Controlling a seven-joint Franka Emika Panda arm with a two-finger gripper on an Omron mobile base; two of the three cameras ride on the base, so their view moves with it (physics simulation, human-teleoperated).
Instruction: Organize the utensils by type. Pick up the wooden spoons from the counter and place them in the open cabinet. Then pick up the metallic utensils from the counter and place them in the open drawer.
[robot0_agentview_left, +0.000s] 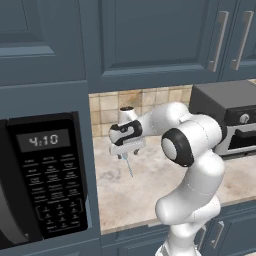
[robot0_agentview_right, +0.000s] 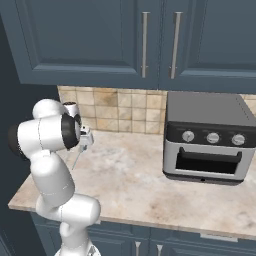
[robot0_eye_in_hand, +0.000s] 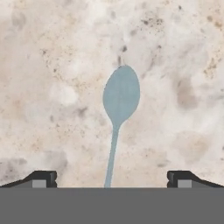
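While gripper (robot0_eye_in_hand: 112, 179) gapes, silver-blue spoon (robot0_eye_in_hand: 119, 105) flat on counter (robot0_eye_in_hand: 52, 65) below

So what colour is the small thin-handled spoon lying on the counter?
Pale silver-blue small thin-handled spoon; clearest in the hand view.

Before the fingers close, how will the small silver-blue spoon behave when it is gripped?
The silver-blue spoon looks rigid and probably light. Its thin handle lies flat on the counter, so it may slip or pivot under the open fingers.
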